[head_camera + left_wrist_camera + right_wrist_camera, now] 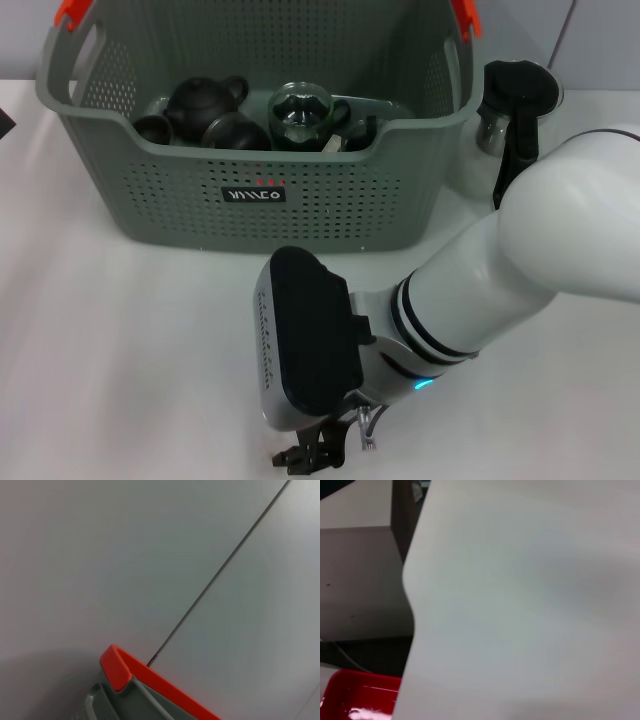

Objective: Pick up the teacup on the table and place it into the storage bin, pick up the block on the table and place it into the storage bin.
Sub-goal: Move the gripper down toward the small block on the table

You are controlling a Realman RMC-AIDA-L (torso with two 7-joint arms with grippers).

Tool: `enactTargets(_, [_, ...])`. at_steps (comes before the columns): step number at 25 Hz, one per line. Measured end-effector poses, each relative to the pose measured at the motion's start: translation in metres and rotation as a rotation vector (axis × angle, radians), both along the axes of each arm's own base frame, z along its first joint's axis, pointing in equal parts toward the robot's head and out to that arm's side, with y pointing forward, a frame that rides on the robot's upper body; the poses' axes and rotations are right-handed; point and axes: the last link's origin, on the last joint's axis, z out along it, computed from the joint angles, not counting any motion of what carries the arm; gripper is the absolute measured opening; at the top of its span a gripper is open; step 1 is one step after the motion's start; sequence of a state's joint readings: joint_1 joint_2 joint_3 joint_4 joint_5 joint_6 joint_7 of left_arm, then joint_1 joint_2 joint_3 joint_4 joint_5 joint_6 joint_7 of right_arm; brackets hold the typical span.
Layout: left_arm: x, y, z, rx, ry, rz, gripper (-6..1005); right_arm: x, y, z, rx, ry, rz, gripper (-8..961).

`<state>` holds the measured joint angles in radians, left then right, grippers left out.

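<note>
Storage bin (300,215) is sitting at the far middle of the white worktop (120,350), its black label facing the near side and orange clips (70,12) showing at its handles. Inside it, dark teaware (205,108) and a glass pot (300,112) are lying close together. No teacup or block is showing on the open worktop, so I cannot tell where either one is lying (the right arm's bulk is covering much of the near side). A glass pitcher (515,100) with a black handle is standing just right of the bin.

The right pincer (315,455) is hanging at the near edge, low over the worktop, below the arm's black-padded wrist; only dark finger parts are peeking out, and I cannot tell whether they are apart, together, or clamped on something. The left pincer is not showing; its wrist camera is looking at a grey wall and one orange clip, which suggests it is parked up beside the bin.

The risk, in my judgement, is the arm's elbow: it is reaching in from the right, near the pitcher, and a swing toward the bin could be knocking that pitcher over. Dropping anything into the bin could also be striking the glass pot, since the pieces inside are crowding each other
</note>
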<state>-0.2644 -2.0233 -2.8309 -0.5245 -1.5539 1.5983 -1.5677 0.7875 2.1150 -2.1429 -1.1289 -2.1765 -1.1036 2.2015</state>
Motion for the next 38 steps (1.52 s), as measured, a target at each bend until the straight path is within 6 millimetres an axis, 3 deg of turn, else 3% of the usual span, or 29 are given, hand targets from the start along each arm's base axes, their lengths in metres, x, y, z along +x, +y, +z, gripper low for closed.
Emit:
enactTargets(9, [0.0, 0.0, 0.0, 0.0, 0.0, 0.001, 920, 0.002, 0.008, 0.001, 0.033, 0.008, -0.011, 530])
enactTargets(38, [-0.001, 0.001, -0.001, -0.002, 0.004, 0.009, 920, 0.005, -0.002, -0.001, -0.024, -0.001, 0.04, 504])
